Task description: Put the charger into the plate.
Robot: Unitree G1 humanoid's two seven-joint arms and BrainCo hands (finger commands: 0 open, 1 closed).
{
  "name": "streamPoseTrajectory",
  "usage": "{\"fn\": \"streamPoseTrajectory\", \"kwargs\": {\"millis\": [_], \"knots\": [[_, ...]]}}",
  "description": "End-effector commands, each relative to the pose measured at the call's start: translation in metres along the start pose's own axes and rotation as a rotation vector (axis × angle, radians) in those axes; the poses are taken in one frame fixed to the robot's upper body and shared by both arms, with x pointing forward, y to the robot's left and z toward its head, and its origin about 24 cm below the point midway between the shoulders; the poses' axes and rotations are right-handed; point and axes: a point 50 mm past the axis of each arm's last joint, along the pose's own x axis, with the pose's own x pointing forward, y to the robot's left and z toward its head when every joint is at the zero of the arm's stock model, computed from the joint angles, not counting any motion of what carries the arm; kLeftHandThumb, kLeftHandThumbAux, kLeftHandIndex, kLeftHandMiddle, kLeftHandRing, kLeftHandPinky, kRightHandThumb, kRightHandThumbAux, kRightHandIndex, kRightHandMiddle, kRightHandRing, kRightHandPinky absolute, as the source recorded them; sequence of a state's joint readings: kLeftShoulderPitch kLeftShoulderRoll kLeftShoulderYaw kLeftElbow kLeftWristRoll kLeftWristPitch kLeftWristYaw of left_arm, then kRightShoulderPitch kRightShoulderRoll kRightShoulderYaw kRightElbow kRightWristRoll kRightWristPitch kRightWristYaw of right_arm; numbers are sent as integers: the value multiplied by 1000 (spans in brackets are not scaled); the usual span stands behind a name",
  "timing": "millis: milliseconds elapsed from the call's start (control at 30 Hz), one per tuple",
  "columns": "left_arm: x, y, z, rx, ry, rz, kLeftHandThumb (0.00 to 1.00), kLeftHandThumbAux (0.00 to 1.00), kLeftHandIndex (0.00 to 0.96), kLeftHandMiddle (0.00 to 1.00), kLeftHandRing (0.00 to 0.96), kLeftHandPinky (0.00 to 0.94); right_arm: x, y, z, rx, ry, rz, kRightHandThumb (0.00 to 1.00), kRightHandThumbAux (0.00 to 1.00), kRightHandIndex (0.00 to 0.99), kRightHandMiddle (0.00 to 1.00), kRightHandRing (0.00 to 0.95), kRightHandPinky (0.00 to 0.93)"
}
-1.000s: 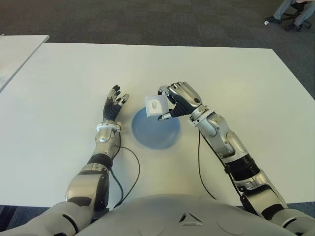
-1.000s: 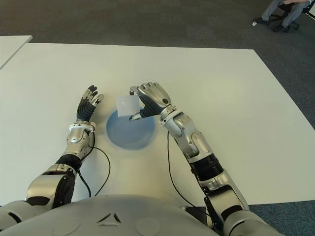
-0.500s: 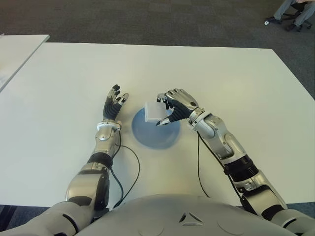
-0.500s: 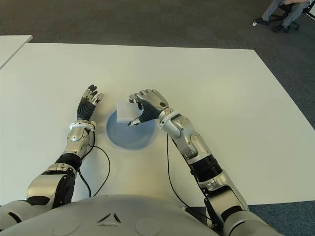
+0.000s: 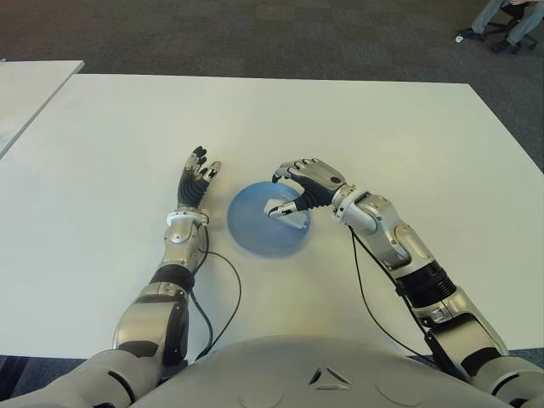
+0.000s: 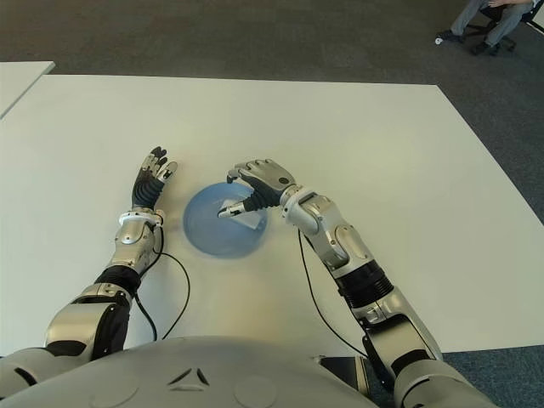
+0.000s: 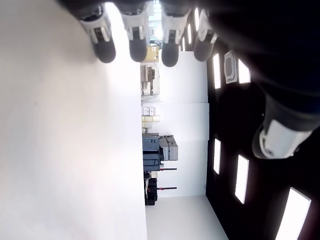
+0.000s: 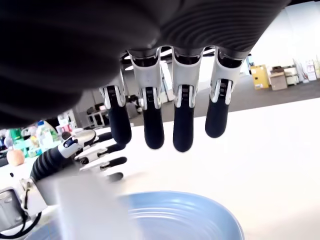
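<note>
In the left eye view, the round pale-blue plate sits on the broad white table, and the small white block-shaped charger lies inside it, toward the plate's right side. The robot's right hand hovers just over that part of the plate with its fingers arched and spread above the charger, its thumb tip close beside the white block; whether the thumb touches it I cannot tell. The left hand shows just left of the plate, its fingers straight and relaxed, holding nothing. The right eye view gives the same arrangement: charger in the plate, right hand arched above it. The left wrist view shows the left hand's dark fingertips extended along the bare table, and the room beyond. In the right wrist view, four fingers hang loosely apart over the plate's rim, gripping nothing, with a blurred pale shape at the near edge.
</note>
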State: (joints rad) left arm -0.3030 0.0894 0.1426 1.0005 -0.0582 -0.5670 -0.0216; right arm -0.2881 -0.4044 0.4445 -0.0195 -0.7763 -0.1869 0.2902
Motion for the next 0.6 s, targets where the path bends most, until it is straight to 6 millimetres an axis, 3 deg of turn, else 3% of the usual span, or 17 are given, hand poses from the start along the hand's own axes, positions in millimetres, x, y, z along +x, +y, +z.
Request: {"fn": "streamPoseTrajectory", "kwargs": {"millis": [33,367,600], "knots": [[-21,-1,-34,-13,185,1,0,526,0,97,61,0,-1,3,-2,26,-13,8,283,190,0,0,0,0],[-20,0,-34,-12,187,-5,0,523,0,92,55,0,0,3,-5,72,-14,-4,249,165,0,0,0,0],[-21,0,-35,-17,194,-8,0,525,0,84,49,4,1,3,-8,120,9,-41,210,206,0,0,0,0]]}}
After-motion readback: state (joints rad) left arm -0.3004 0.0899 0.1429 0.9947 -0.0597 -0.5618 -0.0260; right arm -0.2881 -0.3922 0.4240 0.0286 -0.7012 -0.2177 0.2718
